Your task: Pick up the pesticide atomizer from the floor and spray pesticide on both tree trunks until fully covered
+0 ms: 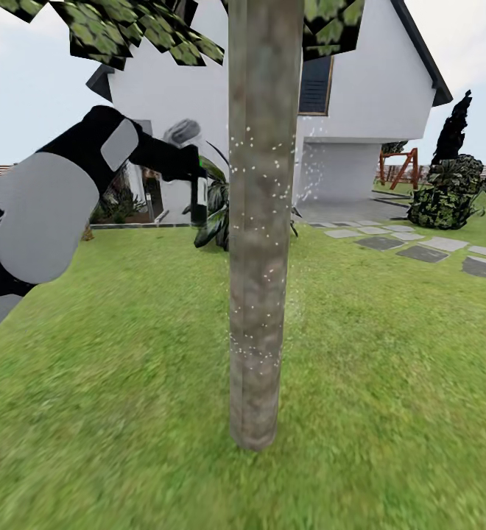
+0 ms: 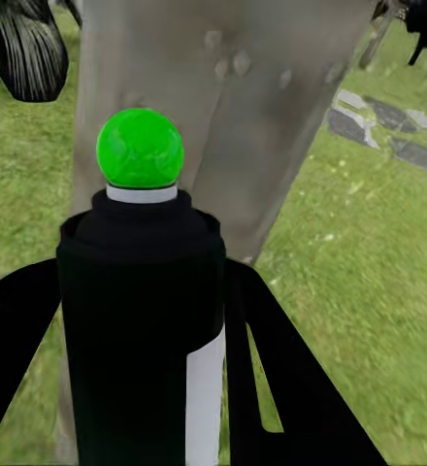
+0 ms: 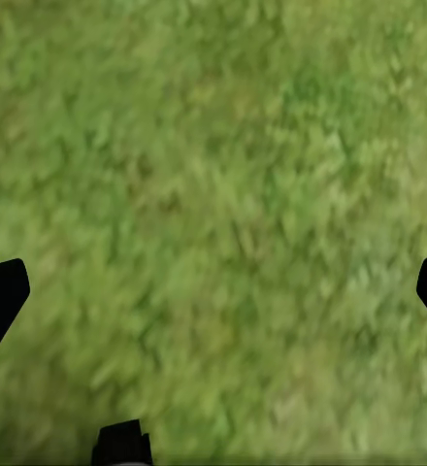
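Droplets speckle the tree trunk (image 1: 261,243) unevenly. Left gripper (image 2: 141,320) clamps the pesticide atomizer (image 2: 141,291); a fixed aim risks leaving bare patches. Right gripper (image 3: 213,291) hangs open over grass.

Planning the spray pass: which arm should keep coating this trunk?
Left. Its tool grips the pesticide atomizer, raised beside the tree trunk, which already carries white droplets. The right tool is open, holds nothing and faces only the lawn.
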